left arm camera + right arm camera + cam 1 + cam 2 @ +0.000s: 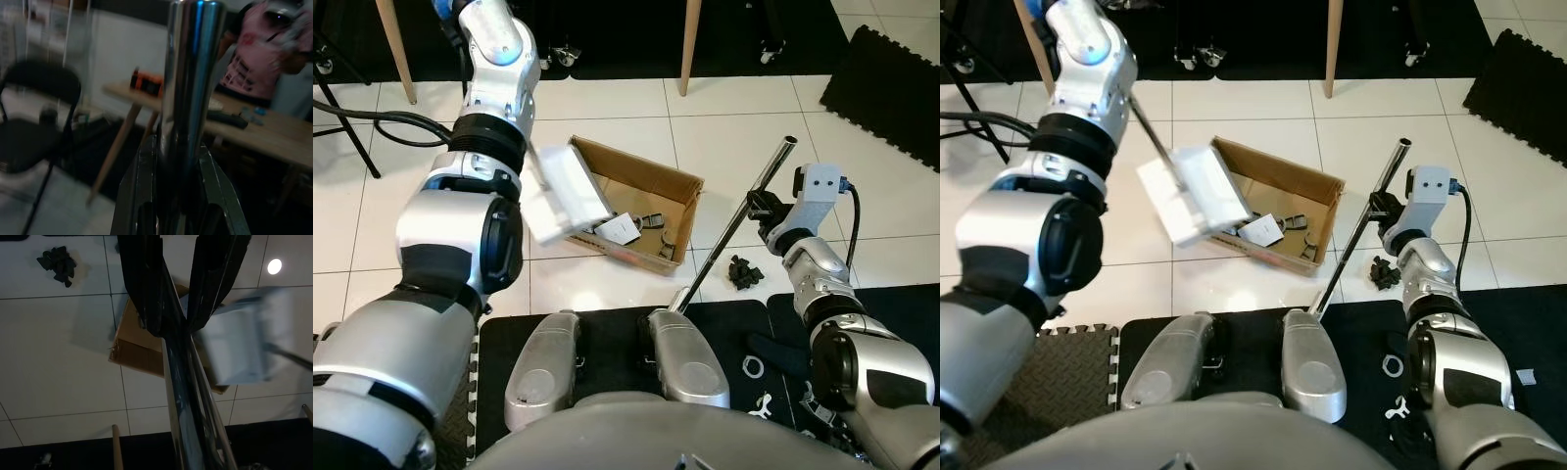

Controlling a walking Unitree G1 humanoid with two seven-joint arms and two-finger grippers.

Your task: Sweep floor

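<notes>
The robot looked down at a white tiled floor [607, 108] with one open cardboard box [651, 181] lying near its two silver feet [685, 362]. The left gripper [178, 196] had its jaws closed around the shiny metal handle of one white dustpan [563, 196], which hung tilted over the box's near left corner, its blade above the box rim. Inside the box lay a few small scraps, among them a white card and dark clips; their exact count could not be told. The right gripper [766, 208] had its jaws closed on one long metal broom pole [734, 225], which slanted from upper right down to the edge of the black mat [607, 333] just beside the right foot. One small pile of dark debris [742, 272] sat on the tiles right of the pole, well apart from the box. Two wooden legs [689, 44] stood beyond the box, with open tiles between. Black mats bordered the tiles at the near side and far right.
</notes>
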